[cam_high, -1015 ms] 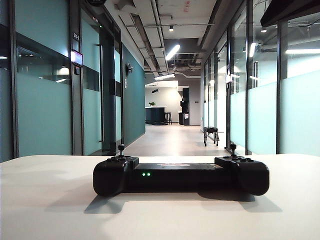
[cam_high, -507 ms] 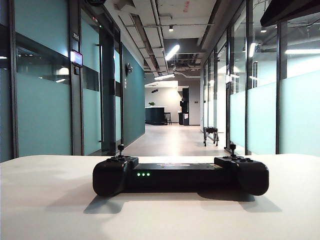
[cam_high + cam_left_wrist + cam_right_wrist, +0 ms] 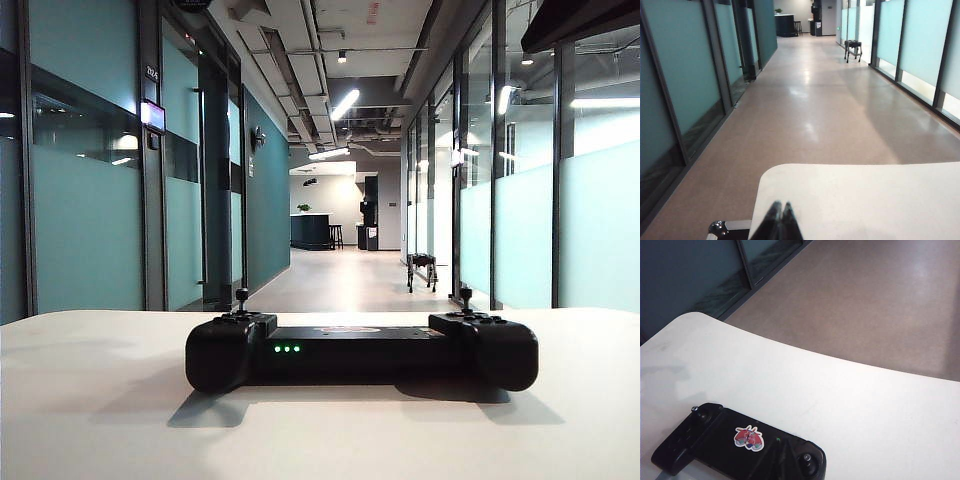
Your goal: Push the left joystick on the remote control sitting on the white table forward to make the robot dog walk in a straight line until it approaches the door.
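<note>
Corridor beyond worktop [image 3: 90,420]: dog [image 3: 422,268] standing far down, unmoved since a sec ago. Remote [image 3: 360,352] sitting mid-worktop, L stick [image 3: 242,296] untouched. L claw [image 3: 778,220] clenched, off remote; R claw [image 3: 782,460] clenched above it.

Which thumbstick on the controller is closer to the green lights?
The left joystick, teal-wall side: the green lights glow near its handle, far from the twin stick. Left gripper and right gripper are off it.
</note>
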### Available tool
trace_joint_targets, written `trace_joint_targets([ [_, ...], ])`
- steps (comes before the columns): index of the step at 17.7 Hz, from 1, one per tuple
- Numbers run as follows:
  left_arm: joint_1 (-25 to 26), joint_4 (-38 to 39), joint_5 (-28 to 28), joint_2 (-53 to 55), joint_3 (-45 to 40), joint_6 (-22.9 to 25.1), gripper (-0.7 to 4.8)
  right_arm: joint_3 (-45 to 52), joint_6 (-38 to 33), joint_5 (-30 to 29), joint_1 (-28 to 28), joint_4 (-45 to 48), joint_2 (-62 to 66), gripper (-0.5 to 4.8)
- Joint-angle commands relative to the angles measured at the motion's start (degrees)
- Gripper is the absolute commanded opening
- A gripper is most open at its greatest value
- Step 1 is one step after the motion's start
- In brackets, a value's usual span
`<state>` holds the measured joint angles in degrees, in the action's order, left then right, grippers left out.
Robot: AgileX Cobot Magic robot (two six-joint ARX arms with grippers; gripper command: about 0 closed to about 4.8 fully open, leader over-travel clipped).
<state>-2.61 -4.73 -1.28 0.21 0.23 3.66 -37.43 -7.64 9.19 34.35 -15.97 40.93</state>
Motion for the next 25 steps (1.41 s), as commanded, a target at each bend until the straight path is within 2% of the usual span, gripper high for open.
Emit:
trace_joint_targets([
  [1, 0.2, 1.9, -0.1, 0.0, 0.2, 0.4, -0.06, -0.3, 0.2, 0.1, 0.1, 1.0, -0.1, -0.04],
  [20, 0.3, 2.5, 1.3, 0.0, 0.2, 0.4, -0.05, -0.3, 0.2, 0.2, 0.0, 1.0, -0.1, -0.05],
  [23, 0.3, 2.5, 1.2, 0.0, 0.2, 0.4, -0.05, 2.5, 0.2, 12.9, -2.8, 4.0, -1.6, -0.04],
  [24, 0.3, 2.5, 1.3, 0.0, 0.2, 0.4, -0.05, 4.6, 0.2, 15.3, -4.9, 7.6, -2.9, -0.04],
  [25, 0.3, 2.5, 1.3, 0.0, 0.2, 0.4, -0.05, 8.1, 0.3, 15.0, -7.5, 13.2, -5.1, -0.04],
])
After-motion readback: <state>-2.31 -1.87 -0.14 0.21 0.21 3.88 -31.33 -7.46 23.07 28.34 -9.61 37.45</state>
